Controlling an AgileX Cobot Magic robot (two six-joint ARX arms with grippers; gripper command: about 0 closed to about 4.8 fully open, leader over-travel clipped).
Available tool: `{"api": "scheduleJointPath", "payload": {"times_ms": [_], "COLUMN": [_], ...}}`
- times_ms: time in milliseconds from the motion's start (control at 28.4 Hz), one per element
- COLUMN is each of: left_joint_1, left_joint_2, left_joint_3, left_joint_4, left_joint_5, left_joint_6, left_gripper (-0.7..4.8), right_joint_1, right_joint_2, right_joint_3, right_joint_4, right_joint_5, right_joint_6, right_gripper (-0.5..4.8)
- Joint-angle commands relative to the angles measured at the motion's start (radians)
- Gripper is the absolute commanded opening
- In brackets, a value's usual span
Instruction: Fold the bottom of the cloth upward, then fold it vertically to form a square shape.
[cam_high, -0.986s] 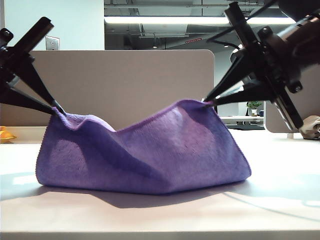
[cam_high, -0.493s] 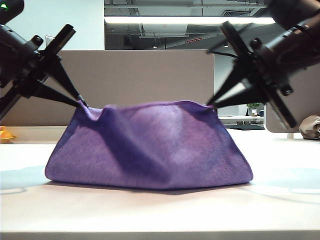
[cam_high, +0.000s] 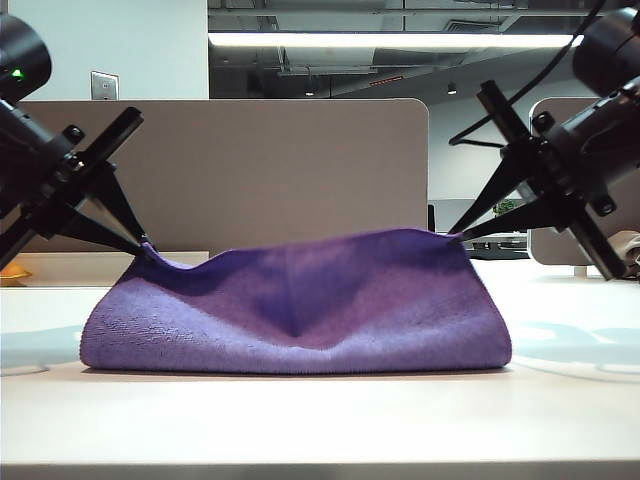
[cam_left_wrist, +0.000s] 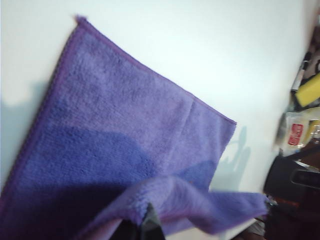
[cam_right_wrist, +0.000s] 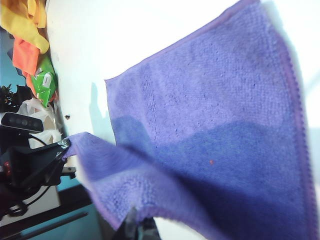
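The purple cloth (cam_high: 300, 310) lies on the white table, its near part doubled over with the fold facing the exterior camera. My left gripper (cam_high: 143, 244) is shut on the cloth's raised left corner, low above the table. My right gripper (cam_high: 462, 237) is shut on the raised right corner at about the same height. The lifted edge sags a little between them. In the left wrist view the pinched hem (cam_left_wrist: 150, 210) hangs over the flat lower layer (cam_left_wrist: 125, 115). The right wrist view shows the same: pinched hem (cam_right_wrist: 142, 217) over the flat layer (cam_right_wrist: 215, 110).
A beige partition (cam_high: 250, 170) stands behind the table. A small orange thing (cam_high: 8, 270) sits at the far left edge and a brown lumpy thing (cam_high: 628, 250) at the far right. Coloured bags and clutter (cam_right_wrist: 30, 45) lie off the table's side.
Both grippers have come down and moved away from the camera with the cloth's corners. The raised half has sunk slightly but is still held up like a tent over the lower layer.
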Motion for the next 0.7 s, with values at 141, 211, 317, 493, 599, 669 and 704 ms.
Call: {"api": "scheduleJointPath", "payload": {"times_ms": [141, 211, 317, 493, 599, 669, 704], "left_joint_1": [0.002, 0.002, 0.002, 0.002, 0.003, 0.003, 0.003], "left_joint_2": [0.031, 0.055, 0.099, 0.133, 0.142, 0.142, 0.142], "left_joint_3": [0.077, 0.117, 0.169, 0.179, 0.179, 0.179, 0.179], "left_joint_4": [-0.041, -0.079, -0.161, -0.185, -0.185, -0.184, -0.184], "left_joint_5": [0.09, 0.114, 0.131, 0.13, 0.142, 0.157, 0.163], "left_joint_6": [-0.007, -0.01, -0.01, -0.041, -0.06, -0.079, -0.089], "left_gripper": [-0.05, -0.05, -0.05, -0.05, -0.05, -0.05, -0.05], "right_joint_1": [0.002, 0.0, -0.004, -0.024, -0.032, -0.038, -0.039], "right_joint_2": [0.051, 0.067, 0.08, 0.105, 0.111, 0.111, 0.111], "right_joint_3": [0.068, 0.085, 0.093, 0.094, 0.094, 0.094, 0.094], "right_joint_4": [0.009, 0.009, 0.007, 0.006, 0.006, 0.01, 0.01], "right_joint_5": [-0.027, -0.031, -0.046, -0.071, -0.095, -0.098, -0.098], "right_joint_6": [0.077, 0.1, 0.159, 0.229, 0.254, 0.263, 0.267], "right_gripper": [-0.02, -0.01, -0.01, 0.0, 0.05, 0.15, 0.19]}}
